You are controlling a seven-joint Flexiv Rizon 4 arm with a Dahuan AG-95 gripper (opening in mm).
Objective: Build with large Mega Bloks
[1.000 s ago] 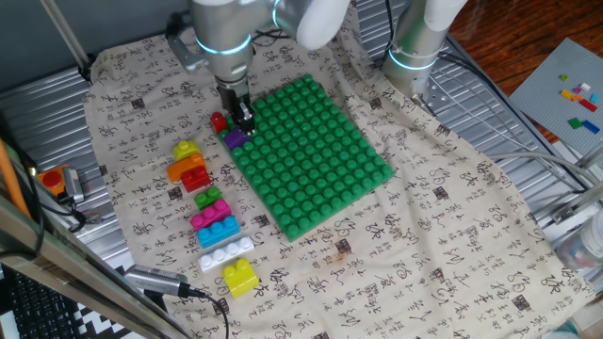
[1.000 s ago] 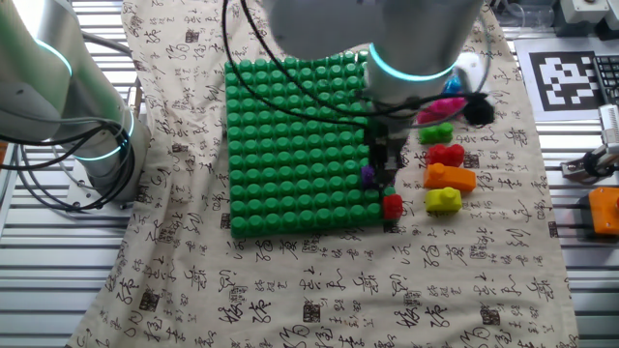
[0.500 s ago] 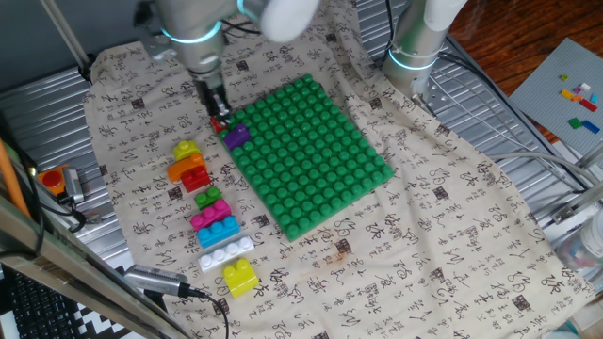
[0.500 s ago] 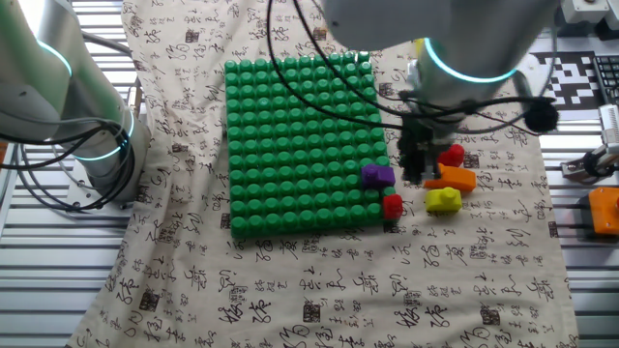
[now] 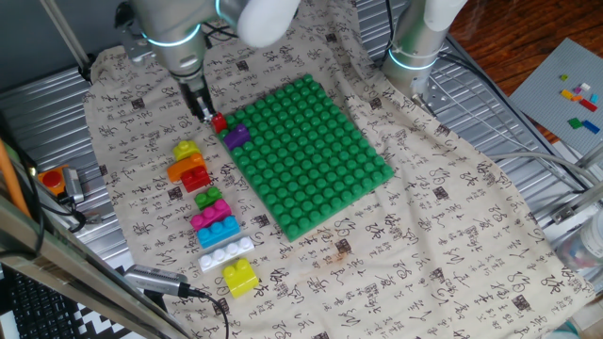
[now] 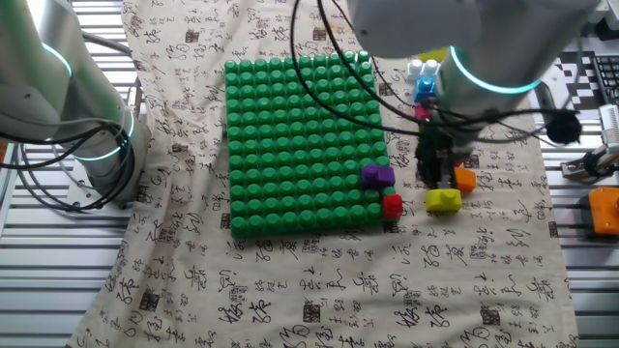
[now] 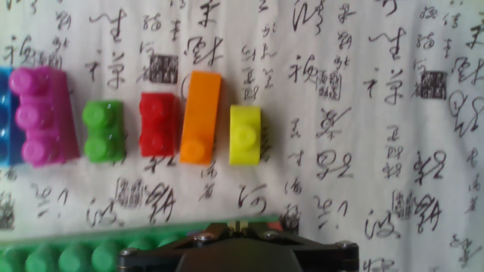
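Note:
My gripper [image 5: 203, 109] hangs over the cloth just left of the green baseplate [image 5: 311, 155], empty, with its jaws together. A purple brick [image 5: 236, 136] sits on the baseplate's far-left corner, and a red brick [image 5: 219, 121] lies beside that corner. In the other fixed view my gripper [image 6: 435, 182] is above the row of loose bricks, right of the purple brick [image 6: 378, 176]. The hand view shows pink [image 7: 41, 113], green [image 7: 103, 131], red [image 7: 158, 123], orange [image 7: 200, 117] and yellow [image 7: 245, 134] bricks below me; my gripper [image 7: 240, 225] only shows at the bottom edge.
More loose bricks lie in a line on the cloth: blue [image 5: 219, 232], white [image 5: 226, 253] and yellow [image 5: 240, 276]. A second robot arm's base [image 5: 415, 56] stands behind the baseplate. A grey plate with tiny bricks [image 5: 575, 94] lies at the far right.
My gripper has come off the purple brick, which stays on the baseplate corner, and has moved away from the baseplate to above the row of loose bricks.

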